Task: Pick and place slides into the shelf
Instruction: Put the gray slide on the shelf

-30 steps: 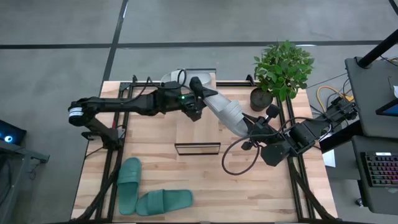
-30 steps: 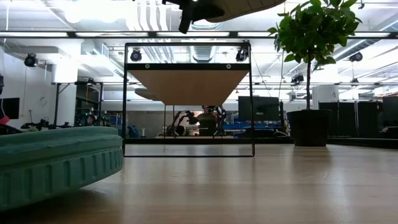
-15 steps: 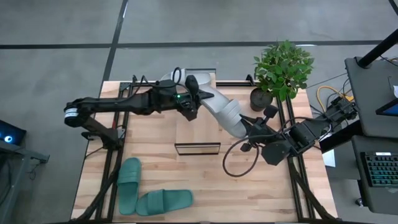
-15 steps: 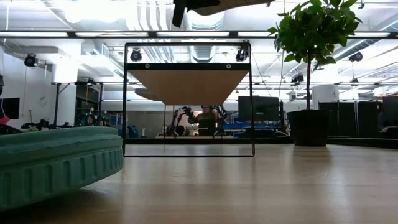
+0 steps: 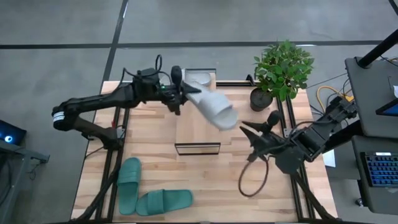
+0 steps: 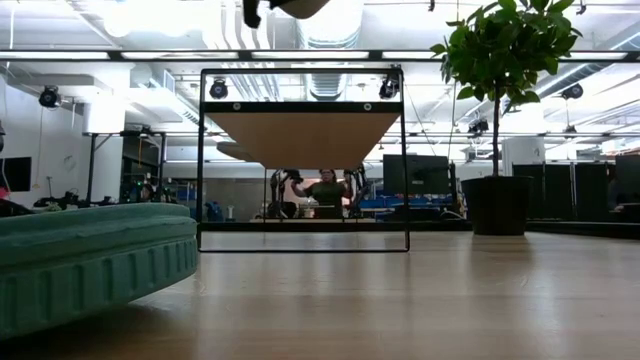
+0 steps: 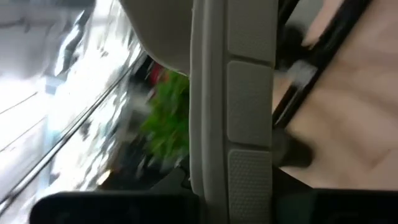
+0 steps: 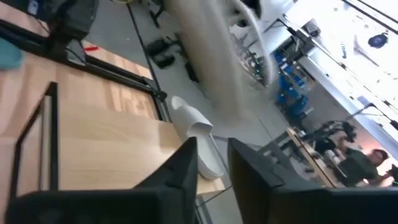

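From above, the left gripper [image 5: 180, 93] is up over the far end of the shelf [image 5: 198, 124], pinching the heel end of a pale grey-white slide [image 5: 211, 107]. The sandal sticks out from the fingers toward four o'clock, hanging in the air above the plank top and not touching it. In the left wrist view its ribbed sole edge [image 7: 239, 106] fills the middle, pressed right against the camera side.

A second pale slide [image 5: 198, 78] lies at the shelf's far end, at about one o'clock from the left gripper, just beside it.

The right gripper [image 5: 247, 132] sits well apart, at about four o'clock from the held sandal, with nothing in it; its two dark fingers [image 8: 186, 171] stand a little apart.

The two teal green slides [image 5: 149, 194] lie together at the near left corner of the table [image 5: 155, 162], around seven o'clock from the shelf. A potted plant [image 5: 281, 70] stands at the far right.
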Controlling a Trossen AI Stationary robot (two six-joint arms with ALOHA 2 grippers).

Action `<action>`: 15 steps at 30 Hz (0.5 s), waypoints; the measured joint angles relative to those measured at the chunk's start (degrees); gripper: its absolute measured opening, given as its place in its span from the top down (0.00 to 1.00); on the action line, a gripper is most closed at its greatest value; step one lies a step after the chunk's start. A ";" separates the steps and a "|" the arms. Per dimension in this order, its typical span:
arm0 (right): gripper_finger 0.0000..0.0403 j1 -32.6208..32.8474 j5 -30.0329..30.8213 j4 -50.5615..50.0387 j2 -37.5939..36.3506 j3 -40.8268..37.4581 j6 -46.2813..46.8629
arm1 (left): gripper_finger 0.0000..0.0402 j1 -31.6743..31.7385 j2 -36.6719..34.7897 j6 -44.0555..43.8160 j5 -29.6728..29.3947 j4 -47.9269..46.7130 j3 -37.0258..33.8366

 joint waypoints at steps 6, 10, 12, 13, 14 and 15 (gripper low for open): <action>0.60 1.48 -0.06 0.71 1.45 0.44 -4.45 | 0.92 3.31 -1.75 -2.40 11.08 2.16 -2.51; 0.50 2.71 -0.02 6.64 3.25 0.44 -13.53 | 0.92 4.13 -0.61 -3.68 10.90 1.86 -2.68; 0.46 2.89 0.07 11.67 3.84 0.44 -19.33 | 0.92 4.15 -0.20 -3.62 10.93 1.73 -2.68; 0.45 2.88 0.06 13.89 4.22 0.44 -21.62 | 0.92 4.15 -0.20 -3.64 10.95 1.73 -2.68; 0.44 2.85 0.06 15.75 4.35 0.44 -23.54 | 0.92 4.15 -0.20 -3.62 11.04 1.95 -2.65; 0.43 2.69 0.02 16.86 4.48 0.44 -25.07 | 0.92 4.15 -0.11 -3.62 11.08 2.38 -2.63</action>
